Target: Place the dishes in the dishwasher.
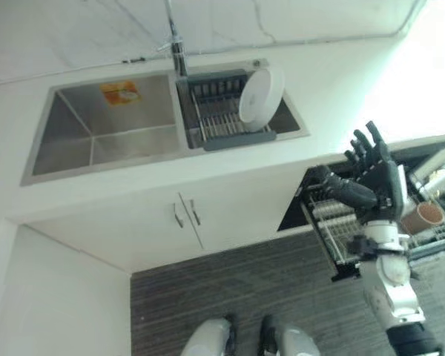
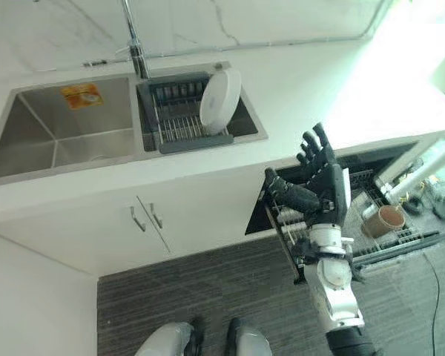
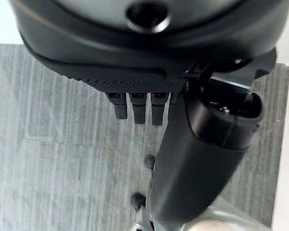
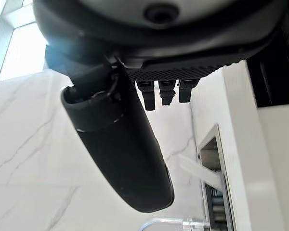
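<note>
A white plate [image 1: 261, 95] stands on edge in the dark dish rack [image 1: 219, 115] that sits in the sink's right basin. The dishwasher's pulled-out wire rack [image 2: 382, 245] is at the right, below the counter, and holds a brown cup [image 2: 389, 219]. My right hand [image 2: 322, 178] is raised over the back left part of that rack. It is open, fingers straight and thumb spread, and holds nothing. My left hand [image 3: 144, 53] hangs over the striped floor, open and holding nothing.
The steel sink's left basin [image 1: 96, 133] has an orange sticker on its back wall. A tap [image 1: 176, 44] rises behind the rack. White cabinet doors with handles [image 1: 187, 213] lie under the sink. A white counter [image 1: 334, 81] runs right of the sink.
</note>
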Tool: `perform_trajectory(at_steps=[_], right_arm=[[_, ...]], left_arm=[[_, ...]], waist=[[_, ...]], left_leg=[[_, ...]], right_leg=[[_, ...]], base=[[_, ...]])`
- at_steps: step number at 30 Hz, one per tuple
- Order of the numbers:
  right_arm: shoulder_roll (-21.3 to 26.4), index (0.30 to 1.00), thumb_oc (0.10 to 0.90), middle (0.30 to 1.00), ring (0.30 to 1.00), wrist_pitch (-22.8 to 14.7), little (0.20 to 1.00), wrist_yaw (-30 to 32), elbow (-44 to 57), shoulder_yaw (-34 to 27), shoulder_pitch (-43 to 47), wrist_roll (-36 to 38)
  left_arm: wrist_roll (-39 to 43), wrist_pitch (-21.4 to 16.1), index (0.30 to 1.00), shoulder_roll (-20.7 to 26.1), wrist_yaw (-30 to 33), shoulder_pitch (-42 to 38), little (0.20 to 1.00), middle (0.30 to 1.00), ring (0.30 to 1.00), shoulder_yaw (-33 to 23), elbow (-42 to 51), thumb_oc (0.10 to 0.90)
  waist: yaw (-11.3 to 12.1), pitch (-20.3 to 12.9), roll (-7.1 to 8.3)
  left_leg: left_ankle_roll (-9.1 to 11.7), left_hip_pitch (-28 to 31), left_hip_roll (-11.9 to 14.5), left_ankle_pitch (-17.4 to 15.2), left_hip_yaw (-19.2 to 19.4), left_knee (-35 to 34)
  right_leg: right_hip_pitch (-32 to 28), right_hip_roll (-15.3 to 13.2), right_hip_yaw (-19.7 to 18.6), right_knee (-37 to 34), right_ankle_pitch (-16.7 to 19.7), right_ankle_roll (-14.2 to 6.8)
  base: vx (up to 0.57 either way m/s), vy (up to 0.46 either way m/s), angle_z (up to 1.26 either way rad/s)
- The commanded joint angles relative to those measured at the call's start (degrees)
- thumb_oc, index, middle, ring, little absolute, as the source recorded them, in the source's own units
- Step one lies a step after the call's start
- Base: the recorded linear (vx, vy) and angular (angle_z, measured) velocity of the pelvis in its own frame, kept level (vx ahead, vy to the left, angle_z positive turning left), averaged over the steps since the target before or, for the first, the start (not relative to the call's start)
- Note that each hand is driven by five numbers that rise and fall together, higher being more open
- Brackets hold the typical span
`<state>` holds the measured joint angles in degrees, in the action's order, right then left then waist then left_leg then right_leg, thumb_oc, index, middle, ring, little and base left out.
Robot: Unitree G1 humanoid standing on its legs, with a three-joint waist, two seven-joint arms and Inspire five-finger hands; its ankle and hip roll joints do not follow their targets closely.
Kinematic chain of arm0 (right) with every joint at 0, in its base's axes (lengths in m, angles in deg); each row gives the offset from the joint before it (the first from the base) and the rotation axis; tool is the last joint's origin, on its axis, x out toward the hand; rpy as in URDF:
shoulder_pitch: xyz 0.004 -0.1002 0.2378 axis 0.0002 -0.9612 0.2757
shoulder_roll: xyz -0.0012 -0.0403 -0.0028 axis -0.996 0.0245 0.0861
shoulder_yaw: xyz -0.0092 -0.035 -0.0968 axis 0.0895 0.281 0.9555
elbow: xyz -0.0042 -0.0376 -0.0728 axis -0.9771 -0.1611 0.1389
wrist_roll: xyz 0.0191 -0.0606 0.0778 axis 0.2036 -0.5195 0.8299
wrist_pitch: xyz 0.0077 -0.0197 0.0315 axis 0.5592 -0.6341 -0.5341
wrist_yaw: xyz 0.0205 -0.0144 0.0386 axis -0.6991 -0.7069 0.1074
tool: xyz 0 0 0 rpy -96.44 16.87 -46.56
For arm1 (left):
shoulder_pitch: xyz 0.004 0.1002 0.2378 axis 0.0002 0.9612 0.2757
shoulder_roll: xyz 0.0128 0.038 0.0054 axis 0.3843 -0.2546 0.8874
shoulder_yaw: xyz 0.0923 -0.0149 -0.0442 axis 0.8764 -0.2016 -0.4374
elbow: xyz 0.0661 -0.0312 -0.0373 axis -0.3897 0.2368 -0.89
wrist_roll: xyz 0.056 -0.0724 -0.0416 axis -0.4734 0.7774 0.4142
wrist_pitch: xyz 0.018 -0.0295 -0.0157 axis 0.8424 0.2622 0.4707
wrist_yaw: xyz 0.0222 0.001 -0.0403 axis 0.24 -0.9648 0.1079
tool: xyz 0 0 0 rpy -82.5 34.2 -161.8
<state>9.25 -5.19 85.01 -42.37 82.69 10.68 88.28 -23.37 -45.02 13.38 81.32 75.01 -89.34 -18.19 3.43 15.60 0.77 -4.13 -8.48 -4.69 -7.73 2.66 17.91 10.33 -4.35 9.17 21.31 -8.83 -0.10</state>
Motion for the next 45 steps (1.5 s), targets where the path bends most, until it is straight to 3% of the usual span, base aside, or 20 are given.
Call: perform_trajectory(at_steps=[1,8,10,12,13,16,17,19,22,24,27,28,31,32,34,36,39,45], right_arm=[[2.79,0.900,0.800,0.900,0.900,-5.95,0.900,-0.06,6.05,-2.63,6.22,0.65],[2.27,0.900,0.800,0.900,0.900,-5.75,0.900,-0.79,6.55,-2.64,5.84,0.70],[2.21,0.900,0.800,0.900,0.900,-6.13,0.900,-0.64,6.55,-2.32,5.79,0.64],[2.05,0.900,0.800,0.900,0.900,-6.37,0.900,-0.68,6.49,-2.43,5.75,0.38],[1.27,0.900,0.800,0.900,0.900,-6.42,0.900,-1.02,6.36,-2.63,5.50,-0.22],[0.47,0.900,0.800,0.900,0.900,-5.60,0.900,-0.62,6.35,-1.97,5.99,-1.47],[0.35,0.900,0.800,0.900,0.900,-5.02,0.900,0.54,6.30,-0.94,6.88,-2.36],[0.61,0.900,0.800,0.900,0.900,-5.43,0.900,1.59,5.56,-0.14,7.85,-2.86],[0.66,0.900,0.800,0.900,0.900,-5.77,0.900,1.50,4.47,0.09,8.54,-2.58],[0.57,0.900,0.800,0.900,0.900,-6.27,0.900,-0.28,4.31,0.88,8.31,-1.53],[0.19,0.900,0.800,0.900,0.900,-7.32,0.900,-0.45,4.13,1.15,7.61,0.08],[-0.20,0.900,0.800,0.900,0.900,-7.91,0.900,-0.84,4.16,1.35,7.38,0.78],[-1.61,0.900,0.800,0.900,0.900,-8.08,0.900,-3.08,3.41,3.03,9.71,0.40],[-2.26,0.900,0.800,0.900,0.900,-7.57,0.900,-2.89,3.50,4.15,10.78,-0.92],[-2.41,0.900,0.800,0.900,0.900,-6.79,0.900,-3.16,3.65,4.62,11.69,-0.78],[-1.48,0.900,0.800,0.900,0.900,-6.54,0.900,-2.50,2.98,5.36,12.80,0.24],[-1.28,0.900,0.800,0.900,0.900,-6.34,0.900,-1.60,2.70,5.27,13.71,-0.53],[0.06,0.900,0.800,0.900,0.900,-4.47,0.900,-1.70,4.19,3.90,11.58,1.48]], left_arm=[[-0.97,0.98,0.900,-0.12,0.79,0.55,0.900,0.900,0.900,1.03,-2.15,0.800],[-0.21,0.53,0.900,-0.83,0.87,0.74,0.900,0.900,0.900,1.15,-2.42,0.800],[-0.18,0.19,0.900,-0.97,0.78,0.71,0.900,0.900,0.900,1.15,-2.32,0.800],[-0.54,0.11,0.900,-1.21,0.82,0.77,0.900,0.900,0.900,1.09,-2.08,0.800],[-1.02,0.23,0.900,-1.34,0.88,1.12,0.900,0.900,0.900,1.08,-1.87,0.800],[-1.53,1.27,0.900,-1.52,0.85,1.59,0.900,0.900,0.900,1.07,-1.70,0.800],[-1.76,1.01,0.900,-1.79,0.30,2.02,0.900,0.900,0.900,0.94,-2.41,0.800],[-1.90,0.33,0.900,-2.07,-0.31,2.72,0.900,0.900,0.900,0.49,-3.55,0.800],[-1.74,0.34,0.900,-1.95,-0.08,2.31,0.900,0.900,0.900,0.25,-4.30,0.800],[0.16,-1.46,0.900,-1.31,1.40,2.04,0.900,0.900,0.900,-0.63,-4.46,0.800],[-1.48,-2.41,0.900,-0.39,3.90,1.52,0.900,0.900,0.900,-0.98,-3.36,0.800],[-1.64,-2.24,0.900,-0.03,4.49,1.37,0.900,0.900,0.900,-0.75,-3.01,0.800],[1.36,-1.40,0.900,0.30,5.31,0.90,0.900,0.900,0.900,-0.81,-2.67,0.800],[1.79,-0.74,0.900,0.62,4.89,0.72,0.900,0.900,0.900,-1.16,-2.51,0.800],[2.79,-0.01,0.900,1.04,5.20,0.29,0.900,0.900,0.900,-1.24,-2.18,0.800],[3.84,0.67,0.900,1.48,5.67,0.04,0.900,0.900,0.900,-1.64,-1.82,0.800],[4.33,-0.41,0.900,1.14,5.03,0.28,0.900,0.900,0.900,-1.45,-2.96,0.800],[1.63,-1.23,0.900,-0.95,8.14,2.58,0.900,0.900,0.900,-0.54,-3.64,0.800]], waist=[[0.87,-1.99,-0.15],[0.89,-1.02,0.83],[1.20,-0.23,1.63],[1.44,0.71,1.82],[1.46,1.33,1.48],[1.98,1.31,-0.60],[2.74,1.37,-2.47],[4.32,1.53,-2.84],[4.79,0.96,-1.95],[6.01,-0.44,-1.23],[6.40,-1.39,-0.73],[6.36,-1.57,-0.97],[6.93,-0.70,-2.49],[6.93,-0.04,-3.16],[6.70,0.44,-3.37],[7.44,0.88,-1.99],[7.74,1.12,-0.93],[8.18,-0.21,-0.54]], left_leg=[[1.62,2.83,1.15,-3.34,-0.95,-0.72],[2.01,5.58,0.52,-3.07,-0.86,-0.72],[2.53,6.60,-0.02,0.34,-0.96,-0.72],[3.04,3.79,-0.20,1.39,-1.32,5.66],[3.27,1.82,-0.24,1.81,-0.98,8.89],[3.25,1.51,0.23,2.67,-3.41,-0.72],[4.80,-2.92,1.57,4.01,-5.94,-0.72],[6.53,-7.85,2.34,8.79,-6.32,-0.72],[5.58,-8.16,2.35,6.83,-3.85,-0.72],[3.99,-6.55,2.23,4.34,-4.13,-0.72],[1.86,-4.60,1.49,1.88,-4.26,-0.72],[0.93,-3.73,1.40,0.92,-4.50,-0.72],[0.98,-1.87,3.20,-0.15,-4.31,-0.72],[1.18,-0.79,4.01,-0.91,-3.97,-0.72],[1.65,-1.16,5.14,-0.55,-3.87,-0.72],[2.27,-2.13,5.11,0.22,-3.50,-0.72],[2.91,-3.00,5.41,0.39,-3.60,-0.72],[3.98,-3.05,4.96,-0.06,-4.29,-0.72]], right_leg=[[-6.07,1.03,0.62,-4.12,-2.13,-3.05],[-7.38,0.73,-0.12,-4.12,-2.36,-2.03],[-8.05,0.18,-1.24,-4.12,-2.55,-1.47],[-8.79,0.22,-2.20,-4.12,-2.49,-1.26],[-9.44,0.63,-2.72,-4.12,-2.41,-1.06],[-10.63,2.60,-3.48,-4.12,-3.53,-1.42],[-11.75,4.52,-3.82,-4.12,-4.63,-1.39],[-14.45,5.84,-4.74,-4.12,-6.66,-1.17],[-15.35,4.78,-4.59,-4.12,-7.37,-1.77],[-16.48,3.00,-2.25,-4.12,-7.38,-2.96],[-18.48,2.28,0.07,-4.12,-2.44,-4.25],[-18.43,1.89,1.73,-3.60,1.37,-5.25],[-11.43,-2.07,6.73,-3.20,2.50,-5.98],[-7.85,-4.78,7.57,-1.83,5.26,-6.48],[-8.31,-3.27,6.52,-3.70,2.83,-5.84],[-7.63,-3.98,7.15,-4.12,0.27,-5.62],[-6.28,-4.51,6.87,-4.12,-0.68,-5.76],[-6.40,-5.17,6.65,-4.12,-1.84,-5.77]], base=[[0.03,-0.118,0.04],[0.04,-0.132,0.08],[0.05,-0.112,-0.04],[0.06,-0.081,-0.02],[0.17,0.025,0.02],[0.22,0.177,-0.03],[0.31,0.291,-0.01],[0.31,0.232,-0.06],[0.22,0.158,-0.50],[0.25,0.148,-0.41],[0.19,0.079,-0.75],[0.15,0.048,-0.53],[0.04,-0.032,-0.30],[0.00,-0.092,-0.56],[0.00,-0.095,-0.61],[-0.03,-0.158,-0.10],[-0.01,-0.121,0.03],[0.10,-0.018,0.10]])
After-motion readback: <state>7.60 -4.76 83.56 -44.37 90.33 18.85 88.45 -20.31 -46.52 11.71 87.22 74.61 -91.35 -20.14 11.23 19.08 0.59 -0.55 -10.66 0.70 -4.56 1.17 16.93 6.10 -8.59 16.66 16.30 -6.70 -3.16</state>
